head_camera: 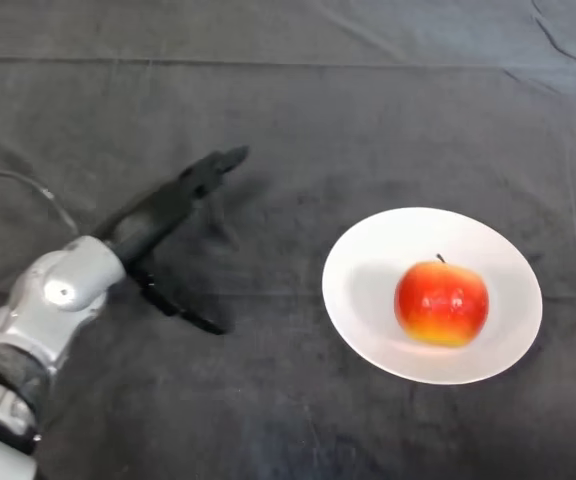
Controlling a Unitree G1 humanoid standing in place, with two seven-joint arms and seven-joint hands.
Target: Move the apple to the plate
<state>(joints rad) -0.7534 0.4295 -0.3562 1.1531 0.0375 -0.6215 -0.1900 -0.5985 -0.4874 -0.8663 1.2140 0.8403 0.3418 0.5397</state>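
A red and yellow apple [441,302] stands upright on the white plate [368,270], right of the view's middle. My left hand [168,212] is well to the left of the plate, above the dark cloth. Its fingers [218,168] stretch toward the right and the far side and its thumb [173,305] points down toward the near side. The hand is open and holds nothing. A wide strip of cloth separates it from the plate.
A dark wrinkled cloth [298,110] covers the whole table. My silver-grey forearm [53,300] comes in from the lower left corner.
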